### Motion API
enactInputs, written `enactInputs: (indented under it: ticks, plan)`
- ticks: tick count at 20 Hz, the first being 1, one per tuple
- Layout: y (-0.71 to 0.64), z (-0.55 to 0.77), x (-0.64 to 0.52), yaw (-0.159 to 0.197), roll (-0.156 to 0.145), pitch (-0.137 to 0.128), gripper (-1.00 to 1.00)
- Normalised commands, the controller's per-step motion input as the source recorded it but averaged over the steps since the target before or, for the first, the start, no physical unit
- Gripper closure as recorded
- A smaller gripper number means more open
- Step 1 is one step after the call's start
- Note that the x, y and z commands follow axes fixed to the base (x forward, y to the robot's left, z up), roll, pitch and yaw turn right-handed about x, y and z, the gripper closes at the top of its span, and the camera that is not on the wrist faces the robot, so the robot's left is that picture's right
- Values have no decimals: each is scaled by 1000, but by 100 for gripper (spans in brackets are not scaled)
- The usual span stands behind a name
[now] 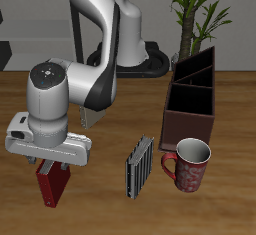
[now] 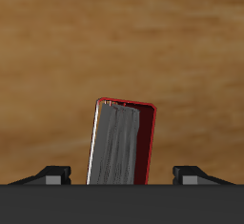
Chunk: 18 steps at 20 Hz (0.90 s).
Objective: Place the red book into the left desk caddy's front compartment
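Note:
The red book (image 1: 52,186) stands upright on the wooden table near its front edge, and the wrist view shows its pale page edges and dark-red cover (image 2: 124,144). My gripper (image 1: 52,165) hangs straight above the book, open. Its fingertips (image 2: 53,175) stand wide apart on either side of the book without touching it. The left desk caddy (image 1: 190,126), a long dark brown box with dividers, stands far across the table from the book, reaching toward the back. Nothing shows inside its compartments.
A black-and-white striped book (image 1: 140,166) stands upright between the red book and the caddy. A red patterned mug (image 1: 190,166) sits just in front of the caddy's near end. A potted plant (image 1: 200,9) rises behind the caddy.

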Motion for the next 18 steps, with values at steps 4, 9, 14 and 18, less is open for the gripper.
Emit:
enactInputs:
  ticks: [4,9,14,18]
  plan:
    - [-57,-237,46,2,-14,29,100]
    - [68,-77,45,-11,10,4,100]
    - [124,200,-40,12,6,-19,100]
    - [-14,405,-172,-3,-29,-44,100]
